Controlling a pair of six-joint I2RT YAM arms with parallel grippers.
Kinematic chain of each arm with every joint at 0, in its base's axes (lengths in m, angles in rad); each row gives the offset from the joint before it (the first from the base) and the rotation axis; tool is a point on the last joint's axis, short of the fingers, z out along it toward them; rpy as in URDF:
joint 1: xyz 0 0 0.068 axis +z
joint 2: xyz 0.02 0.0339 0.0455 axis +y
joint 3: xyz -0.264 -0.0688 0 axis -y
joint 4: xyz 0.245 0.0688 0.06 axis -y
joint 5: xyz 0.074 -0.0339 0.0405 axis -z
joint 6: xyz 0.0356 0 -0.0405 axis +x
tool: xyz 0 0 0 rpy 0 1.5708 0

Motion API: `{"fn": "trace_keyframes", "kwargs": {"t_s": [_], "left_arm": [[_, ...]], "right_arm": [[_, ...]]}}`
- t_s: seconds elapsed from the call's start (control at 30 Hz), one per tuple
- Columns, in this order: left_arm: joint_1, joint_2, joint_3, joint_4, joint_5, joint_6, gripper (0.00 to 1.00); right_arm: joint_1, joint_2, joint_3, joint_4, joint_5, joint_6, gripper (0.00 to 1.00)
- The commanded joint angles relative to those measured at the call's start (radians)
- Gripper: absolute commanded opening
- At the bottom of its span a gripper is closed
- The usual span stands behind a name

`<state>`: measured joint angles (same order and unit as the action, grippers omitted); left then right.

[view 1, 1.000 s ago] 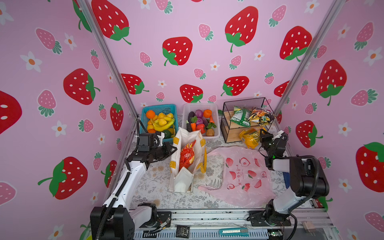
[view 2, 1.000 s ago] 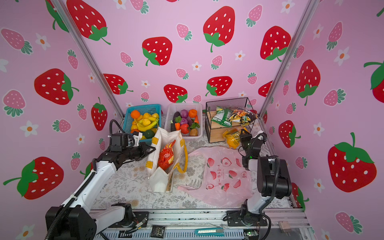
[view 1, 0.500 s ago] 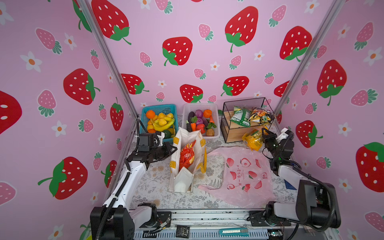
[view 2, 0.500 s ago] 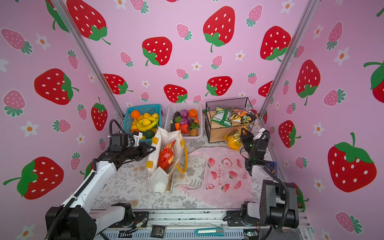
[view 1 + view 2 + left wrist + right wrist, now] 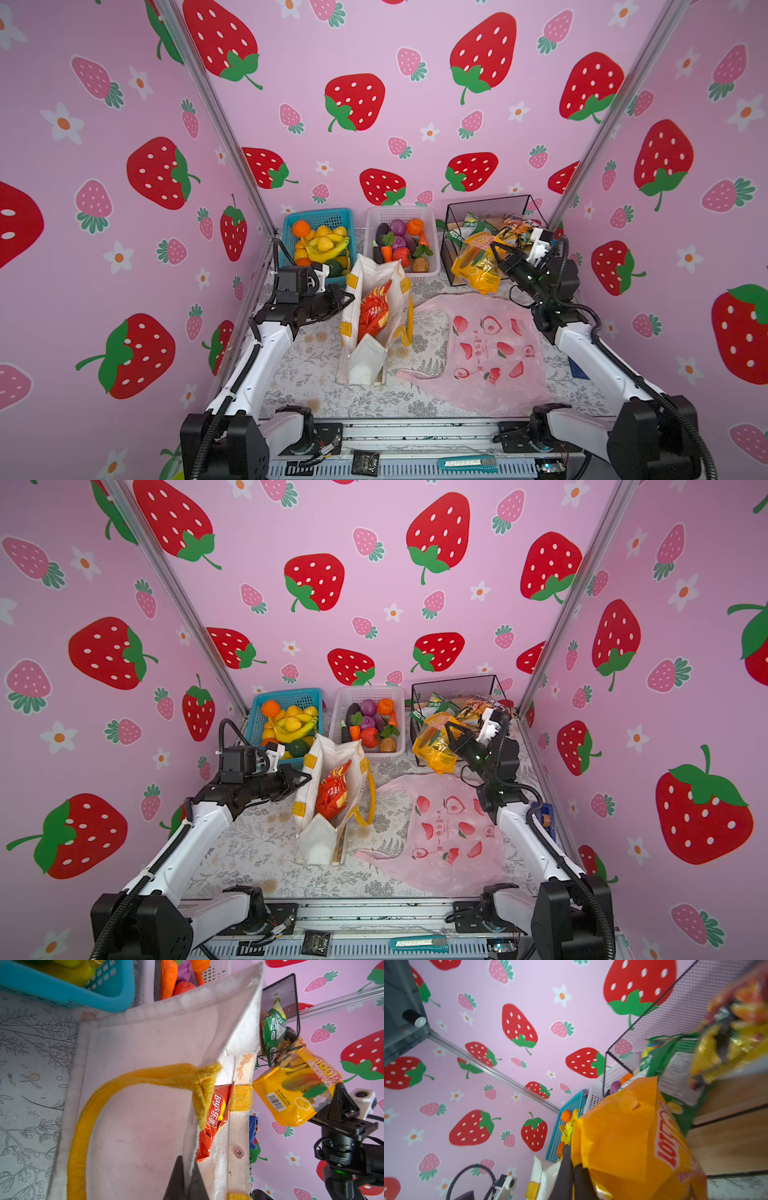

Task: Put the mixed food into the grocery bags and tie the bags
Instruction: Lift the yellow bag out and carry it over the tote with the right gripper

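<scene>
Packing step, I reckon: my right jaws are clamped on the yellow snack packet (image 5: pixel 476 266), held up at 1 o'clock. Left jaws pinch the canvas tote (image 5: pixel 361 361) rim, dead centre. Next I'd swing the packet toward 8 o'clock, over the tote's mouth, then release.

The leaf-printed counter (image 5: pixel 316 374) carries a blue basket (image 5: pixel 318 214), a white basket (image 5: pixel 401 210) and a black wire basket (image 5: pixel 486 205) along its back. Nearer, a cream canvas tote (image 5: pixel 361 361) stands beside a flat pink plastic bag (image 5: pixel 490 353).
</scene>
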<state>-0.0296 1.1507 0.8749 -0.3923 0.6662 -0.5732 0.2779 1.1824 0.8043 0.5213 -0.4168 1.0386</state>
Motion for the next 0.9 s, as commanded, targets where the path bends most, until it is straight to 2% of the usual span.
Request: {"fn": "trace_keyframes", "kwargs": {"t_s": [0.0, 0.23, 0.47, 0.6, 0.87], "left_arm": [[0.004, -0.014, -0.005, 0.009, 0.026, -0.003, 0.00], [0.003, -0.013, -0.005, 0.011, 0.026, -0.007, 0.00], [0.004, -0.011, -0.005, 0.012, 0.030, -0.008, 0.00], [0.005, -0.017, -0.005, 0.009, 0.029, -0.005, 0.00], [0.005, -0.027, -0.005, 0.007, 0.018, -0.005, 0.00]], "right_arm": [[0.079, 0.012, 0.127, 0.026, -0.040, -0.084, 0.00], [0.263, 0.103, 0.342, -0.069, -0.079, -0.196, 0.00], [0.451, 0.255, 0.538, -0.180, -0.150, -0.316, 0.00], [0.505, 0.316, 0.562, -0.194, -0.161, -0.330, 0.00], [0.585, 0.366, 0.501, -0.201, -0.174, -0.316, 0.00]]}}
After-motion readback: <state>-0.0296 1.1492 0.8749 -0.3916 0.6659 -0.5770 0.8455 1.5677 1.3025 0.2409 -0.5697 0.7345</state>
